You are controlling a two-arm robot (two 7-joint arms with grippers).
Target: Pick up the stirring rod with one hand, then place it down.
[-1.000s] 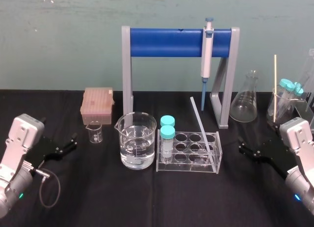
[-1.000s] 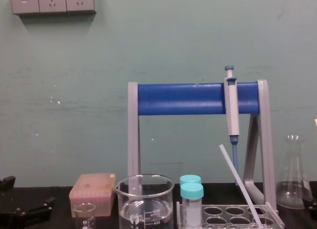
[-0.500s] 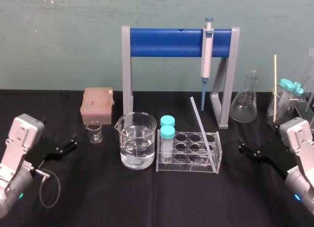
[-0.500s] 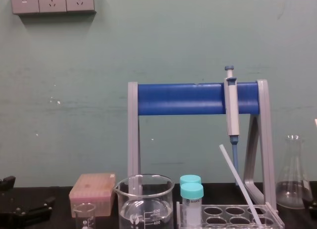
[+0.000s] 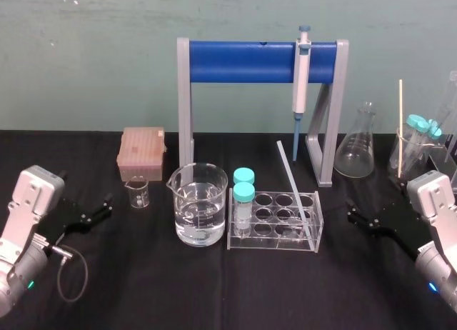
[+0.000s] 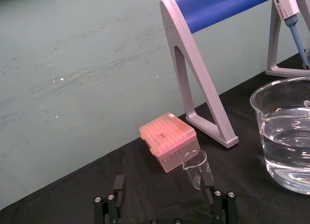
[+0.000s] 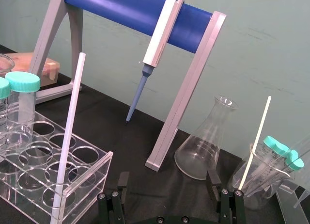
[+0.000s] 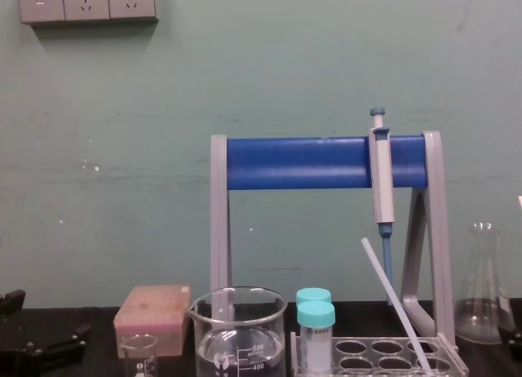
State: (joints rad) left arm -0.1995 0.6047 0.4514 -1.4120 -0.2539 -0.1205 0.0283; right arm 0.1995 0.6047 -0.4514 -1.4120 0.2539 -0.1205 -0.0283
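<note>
Well, the right gripper (image 5: 357, 214) hangs low over the table, well to the right of the rack. Its two fingers are apart and hold nothing. The left gripper (image 5: 106, 204) rests far left, spread and empty too. The stirring rod (image 5: 294, 188) leans in the clear test tube rack (image 5: 268, 246), its foot in the front right hole. I think the right gripper should come in from the side and squeeze the bare upper part gently. Then it should lift along the lean so the rack does not tip. I count one rod, one rack, two blue-capped tubes (image 5: 243, 194) in the rack, one big beaker (image 5: 200, 216), one small beaker (image 5: 138, 194) and one pipette (image 5: 302, 80).
</note>
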